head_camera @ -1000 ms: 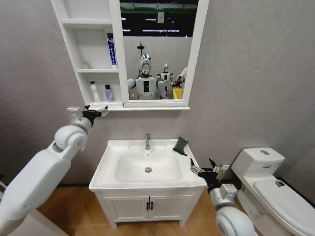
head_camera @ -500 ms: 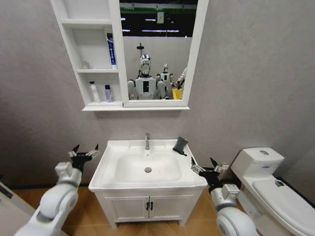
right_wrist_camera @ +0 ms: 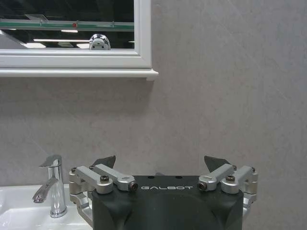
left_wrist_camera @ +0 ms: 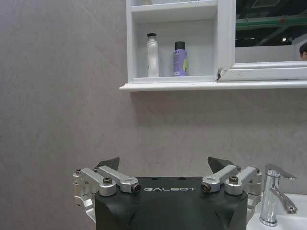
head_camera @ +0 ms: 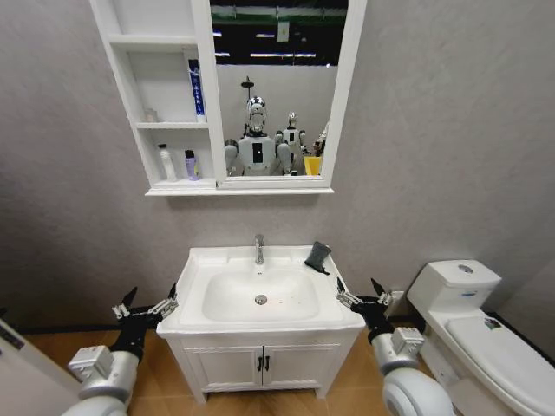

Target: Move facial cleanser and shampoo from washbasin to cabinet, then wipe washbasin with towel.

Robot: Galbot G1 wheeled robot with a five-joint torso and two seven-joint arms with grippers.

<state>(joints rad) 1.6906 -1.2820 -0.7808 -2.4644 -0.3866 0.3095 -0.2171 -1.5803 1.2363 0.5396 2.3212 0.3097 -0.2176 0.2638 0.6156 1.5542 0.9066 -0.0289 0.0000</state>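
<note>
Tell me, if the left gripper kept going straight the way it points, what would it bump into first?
Probably the grey wall. The open left gripper sits low beside the washbasin, aimed at bare wall below the cabinet. Nothing seems to stand between, though depth is hard to judge.

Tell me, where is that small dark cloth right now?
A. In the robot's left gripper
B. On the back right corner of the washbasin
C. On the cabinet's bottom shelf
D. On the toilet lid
B: the towel lies on the washbasin rim right of the tap, and both grippers are open and hold nothing.
</note>
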